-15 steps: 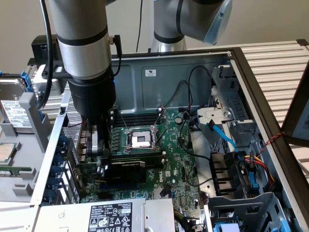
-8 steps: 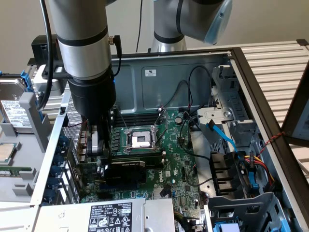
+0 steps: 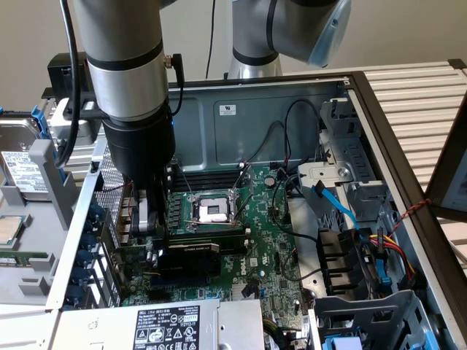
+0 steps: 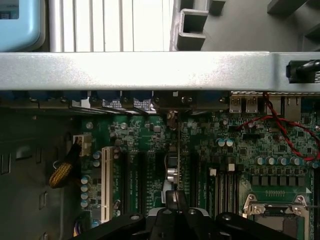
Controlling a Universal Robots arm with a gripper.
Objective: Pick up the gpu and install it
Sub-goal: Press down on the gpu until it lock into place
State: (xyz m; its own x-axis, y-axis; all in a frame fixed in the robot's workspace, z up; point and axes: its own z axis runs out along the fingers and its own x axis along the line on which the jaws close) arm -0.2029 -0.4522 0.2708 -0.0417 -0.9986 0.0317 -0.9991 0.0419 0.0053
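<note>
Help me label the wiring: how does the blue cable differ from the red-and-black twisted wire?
The blue cable is a flat, single-colour band; the twisted wire is a thin red-and-black pair. The blue cable lies inside the case; the twisted wire crosses its rim. Both sit at the exterior view's right.

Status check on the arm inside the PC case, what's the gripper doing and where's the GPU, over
Gripper shut, down inside the case over the motherboard. GPU edge-on beneath the fingers, standing upright between the expansion slots. Grip contact unclear. Nothing blocking.
</note>
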